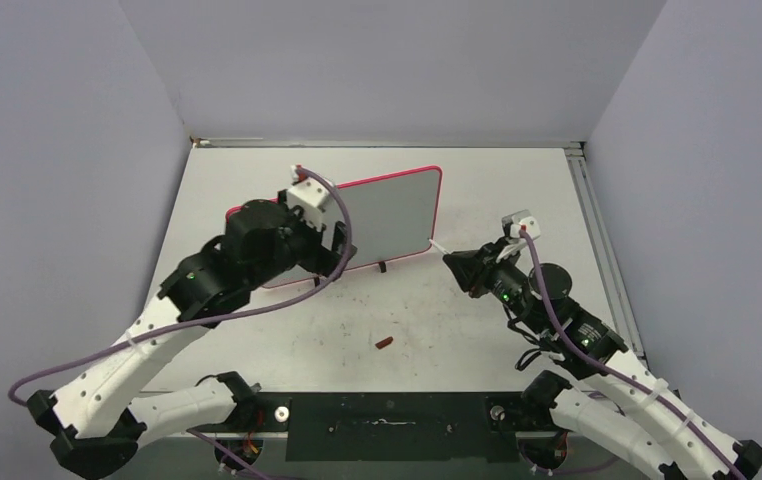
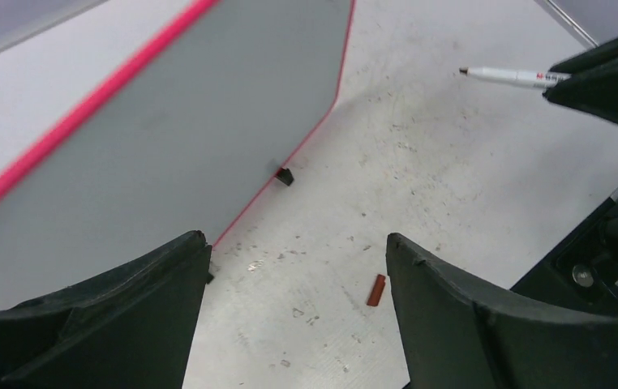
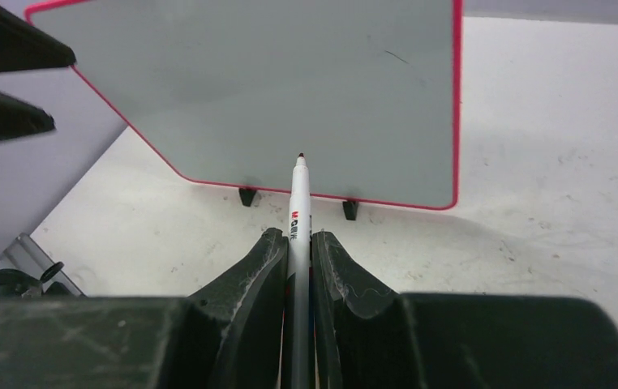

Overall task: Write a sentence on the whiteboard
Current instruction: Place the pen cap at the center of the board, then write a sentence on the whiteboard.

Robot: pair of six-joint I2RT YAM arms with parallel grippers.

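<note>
Board: the large rectangular whiteboard [image 1: 397, 210], pale grey with a thin red-pink rim, is being carried on small black feet [image 3: 350, 209] at the far middle of the scuffed white tabletop [image 1: 517, 190]. It is standing on its long edge, face turned to the near side.
Writing: no sentence is being shown on the face. Only one faint short stroke [image 3: 397, 57] is being seen towards its upper right.
Right claw: the right gripper [image 3: 293, 239] is being shown clamped on a white marker pen [image 3: 298, 190], uncapped, dark tip forward.
Left claw: the left gripper [image 2: 295, 243] is being held with its fingers wide apart and nothing between them, in front of the board's middle. Contact with the rim cannot be told.
Cap: a small dark-red piece [image 1: 384, 343], probably the pen's cap, is lying on the near tabletop between the arms.
Relation: the board is lying far and left of the right gripper. The pen's long axis is being aimed at the lower part of the face, the tip apart from it with bare table between. The left gripper is nearer the board, but the pen is being carried by the right.
Step, judged: writing is not yet begun; the tip is to be advanced along the pen's axis until the face is touched.
Risk, judged: the board may be pushed back or tipped by pen pressure unless it is being steadied.
</note>
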